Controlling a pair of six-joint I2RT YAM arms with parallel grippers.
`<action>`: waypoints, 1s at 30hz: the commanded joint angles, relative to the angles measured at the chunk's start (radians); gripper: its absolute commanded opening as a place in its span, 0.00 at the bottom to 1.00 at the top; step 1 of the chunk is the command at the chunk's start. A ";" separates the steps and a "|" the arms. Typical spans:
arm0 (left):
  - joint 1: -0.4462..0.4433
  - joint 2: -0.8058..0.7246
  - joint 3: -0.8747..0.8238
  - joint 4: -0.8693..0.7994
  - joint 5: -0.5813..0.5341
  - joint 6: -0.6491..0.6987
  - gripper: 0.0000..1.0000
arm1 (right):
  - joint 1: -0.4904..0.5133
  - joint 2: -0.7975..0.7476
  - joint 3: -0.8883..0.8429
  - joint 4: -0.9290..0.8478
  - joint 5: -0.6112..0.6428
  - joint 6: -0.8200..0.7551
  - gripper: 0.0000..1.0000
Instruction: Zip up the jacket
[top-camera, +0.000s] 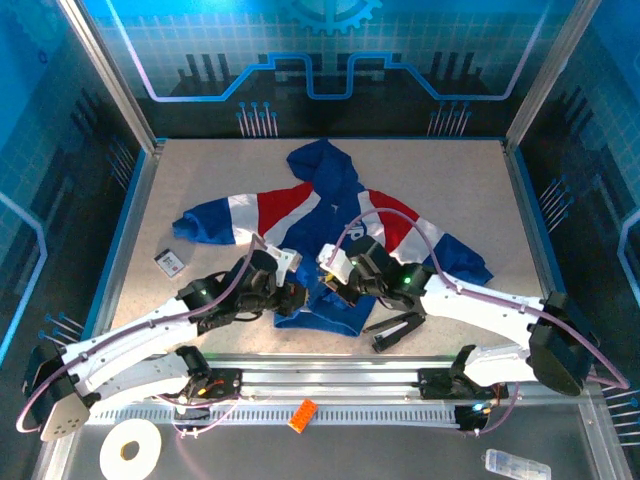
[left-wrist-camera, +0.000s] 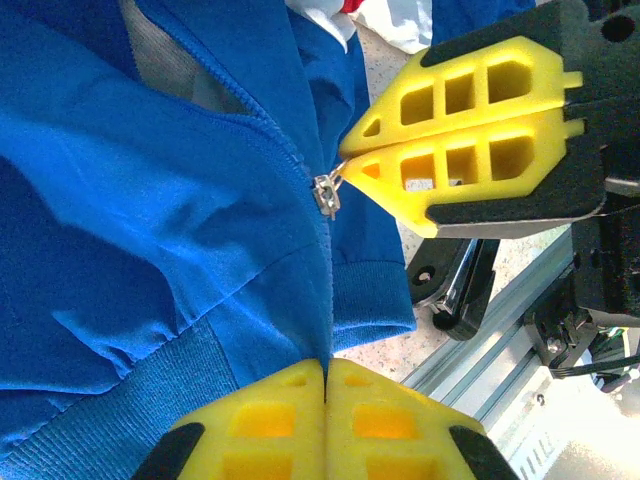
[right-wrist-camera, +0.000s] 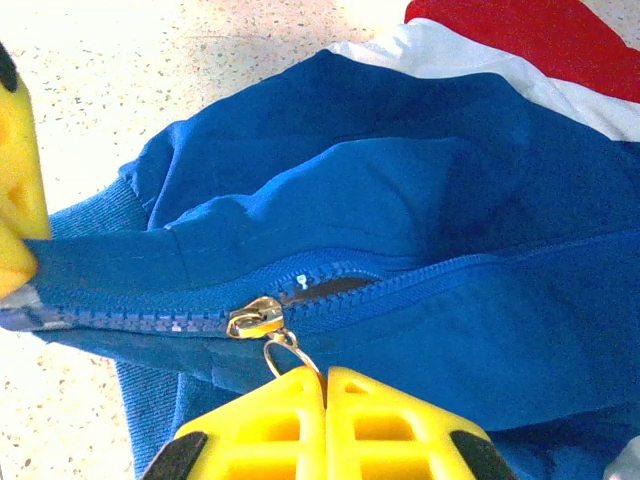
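We are pinching the bottom edge of the jacket (top-camera: 300, 210) in our left gripper (left-wrist-camera: 326, 368), fingers pressed together. Our right gripper (right-wrist-camera: 325, 375) is closed tight, gripping the zipper pull (right-wrist-camera: 256, 315) low on the front. The jacket is lying spread mid-table (top-camera: 200, 180).

The top external camera is sitting high above and behind the arm bases, looking down and forward over the whole table (top-camera: 470, 180), with the bases lying at 6 o'clock and the jacket (top-camera: 300, 215) spreading around centre. The left wrist camera is looking from very close along the left gripper (left-wrist-camera: 327, 368), sitting at 6 o'clock, and is facing the right gripper (left-wrist-camera: 345, 172) at 2 o'clock. The right wrist camera is looking from equally close, with its own fingers at 6 o'clock and one left fingertip (right-wrist-camera: 15, 200) at 9 o'clock. Both wrist views are sharing the zipper slider (left-wrist-camera: 326, 193), seeing it from different sides; overhead, that spot is lying just below centre.
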 joint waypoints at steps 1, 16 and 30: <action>-0.013 -0.029 -0.014 -0.092 0.005 -0.012 0.00 | -0.026 0.026 0.038 0.009 0.056 0.013 0.00; -0.017 -0.090 -0.025 -0.169 -0.009 -0.042 0.00 | -0.055 0.103 0.102 0.024 0.055 0.013 0.00; -0.017 -0.126 -0.036 -0.203 -0.014 -0.048 0.00 | -0.070 0.121 0.093 0.088 -0.159 -0.061 0.00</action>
